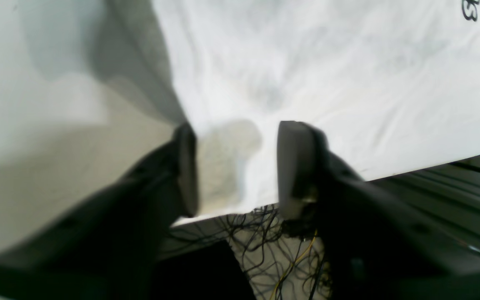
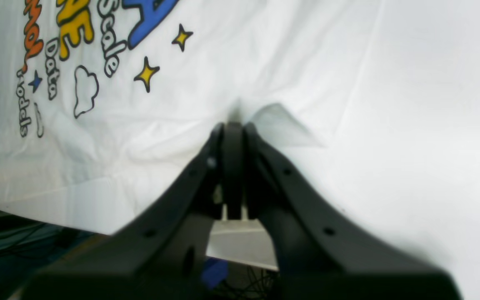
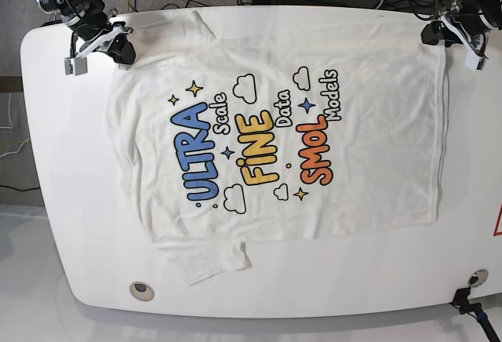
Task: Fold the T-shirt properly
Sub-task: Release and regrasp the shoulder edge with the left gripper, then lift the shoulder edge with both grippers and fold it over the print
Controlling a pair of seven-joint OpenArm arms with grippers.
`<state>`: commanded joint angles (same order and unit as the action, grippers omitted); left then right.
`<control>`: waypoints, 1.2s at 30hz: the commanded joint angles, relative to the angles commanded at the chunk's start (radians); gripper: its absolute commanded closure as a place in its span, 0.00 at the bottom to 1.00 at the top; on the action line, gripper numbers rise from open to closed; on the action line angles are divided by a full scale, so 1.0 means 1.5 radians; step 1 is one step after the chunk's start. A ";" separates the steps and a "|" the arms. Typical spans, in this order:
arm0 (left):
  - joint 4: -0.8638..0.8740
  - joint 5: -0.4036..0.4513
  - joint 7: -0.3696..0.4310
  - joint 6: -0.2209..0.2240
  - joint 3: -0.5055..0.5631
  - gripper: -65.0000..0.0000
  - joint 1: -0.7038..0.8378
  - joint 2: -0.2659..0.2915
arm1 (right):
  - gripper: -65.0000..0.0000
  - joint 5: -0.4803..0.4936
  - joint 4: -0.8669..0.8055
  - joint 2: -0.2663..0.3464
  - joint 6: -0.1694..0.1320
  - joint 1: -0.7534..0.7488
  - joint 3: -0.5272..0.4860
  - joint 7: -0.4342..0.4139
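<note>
The white T-shirt point(image 3: 274, 138) lies spread flat on the table with its print up, collar side toward the base view's left. Its print shows in the right wrist view point(image 2: 77, 54). My right gripper point(image 2: 233, 127) is shut at the shirt's far left edge point(image 3: 119, 50); a small pucker of cloth rises at its tips. My left gripper point(image 1: 236, 166) is open, its fingers point(image 1: 294, 166) standing apart over the shirt's far right hem corner point(image 3: 434, 34). The shirt in the left wrist view point(image 1: 327, 83) is plain white with a bit of cloud print.
The white table point(image 3: 78, 224) has rounded corners and a round hole point(image 3: 142, 288) near its front left. Tangled cables point(image 1: 273, 250) hang past its far edge. A small dark fitting point(image 3: 471, 283) sits at the front right corner.
</note>
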<state>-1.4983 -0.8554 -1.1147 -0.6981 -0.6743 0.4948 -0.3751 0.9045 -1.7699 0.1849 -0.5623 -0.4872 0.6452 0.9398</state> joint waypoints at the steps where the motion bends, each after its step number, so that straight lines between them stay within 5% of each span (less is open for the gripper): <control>1: 0.000 0.000 0.000 0.000 0.000 0.80 -0.003 0.000 | 1.00 0.000 0.000 0.000 0.000 0.000 0.000 0.000; 6: 0.000 0.000 0.000 0.000 0.000 1.00 -0.006 0.000 | 1.00 0.000 0.000 0.000 0.000 0.000 0.000 0.000; 36: -0.083 0.005 0.001 0.000 -0.001 1.00 -0.172 -0.005 | 1.00 0.001 -0.001 0.000 0.002 0.074 0.000 0.026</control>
<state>-1.6226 -0.8477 -1.1132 -0.6981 -0.6759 0.2371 -0.3828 0.9060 -1.7714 0.1849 -0.5593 -0.3767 0.6452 0.9782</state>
